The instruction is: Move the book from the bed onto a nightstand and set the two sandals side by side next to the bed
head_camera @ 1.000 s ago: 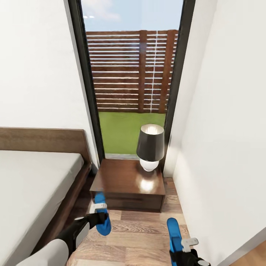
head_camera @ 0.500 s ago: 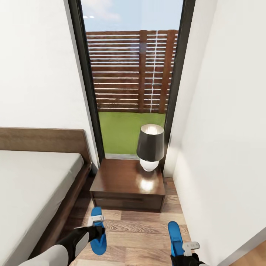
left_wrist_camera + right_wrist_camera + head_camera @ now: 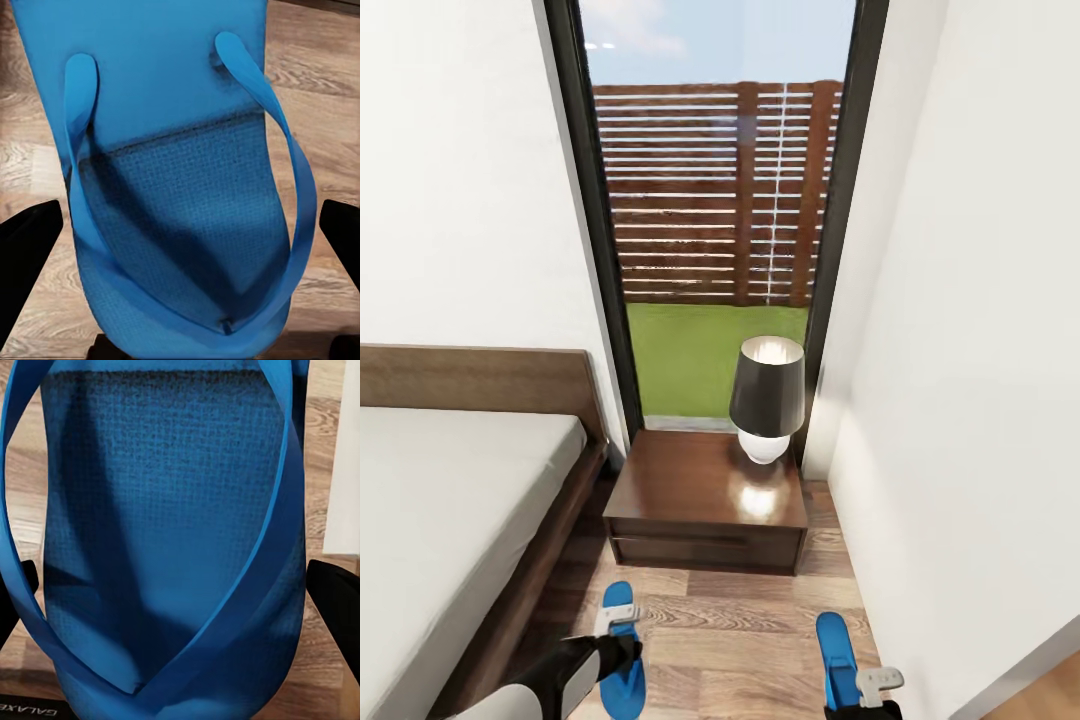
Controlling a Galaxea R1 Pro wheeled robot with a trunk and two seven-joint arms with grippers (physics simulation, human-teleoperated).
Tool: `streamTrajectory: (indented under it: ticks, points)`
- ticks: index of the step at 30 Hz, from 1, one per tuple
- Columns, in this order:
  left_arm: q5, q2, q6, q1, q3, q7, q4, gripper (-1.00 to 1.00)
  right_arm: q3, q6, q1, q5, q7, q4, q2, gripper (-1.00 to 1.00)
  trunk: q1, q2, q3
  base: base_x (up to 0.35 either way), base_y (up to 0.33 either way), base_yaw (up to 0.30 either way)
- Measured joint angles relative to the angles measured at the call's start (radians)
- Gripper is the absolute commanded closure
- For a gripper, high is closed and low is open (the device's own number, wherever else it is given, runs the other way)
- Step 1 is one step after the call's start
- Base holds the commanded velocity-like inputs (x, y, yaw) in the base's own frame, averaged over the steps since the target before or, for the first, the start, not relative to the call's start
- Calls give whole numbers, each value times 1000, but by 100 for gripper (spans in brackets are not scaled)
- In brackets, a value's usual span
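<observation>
**Two blue sandals, one in each gripper**

The left gripper [image 3: 622,650] is closed on the left sandal [image 3: 622,648], low over the wood floor [image 3: 730,640] by the bed [image 3: 450,500]. The right gripper [image 3: 855,690] grips the right sandal [image 3: 838,650] near the white wall [image 3: 980,400]. The two sandals are well apart (both point at the nightstand [image 3: 705,500]). A lamp [image 3: 767,398] stands on the nightstand, before the window [image 3: 715,200]. Up close, black fingers [image 3: 26,255] sit on both sides of the left sandal.
</observation>
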Motion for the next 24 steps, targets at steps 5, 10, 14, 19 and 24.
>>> streamTrajectory:
  ticks: [5, 10, 14, 19, 24]
  points:
    - [2, 0, -2, 19, 1, 2, 0, 100, 0, 0, 0, 0, 0, 2, -1, 100, 0, 0, 0, 0, 0, 0]
    - [5, 0, -2, 30, 2, 5, 0, 100, 1, -1, 0, 1, 0, 3, -1, 100, -8, 14, 6, 0, 0, 0]
    - [8, 0, -2, 49, 3, 4, 1, 100, 2, -1, 0, 1, 0, 3, -2, 100, -23, 42, 19, 0, 0, 0]
    - [6, 0, -2, 75, 2, 4, 2, 100, 3, -2, 0, -2, 0, 5, -5, 100, -42, 77, 34, 0, 0, 0]
    - [5, 1, -2, 83, 3, 5, 14, 100, 2, -8, 0, -3, 0, 29, -7, 100, -61, 112, 50, 0, 0, 0]
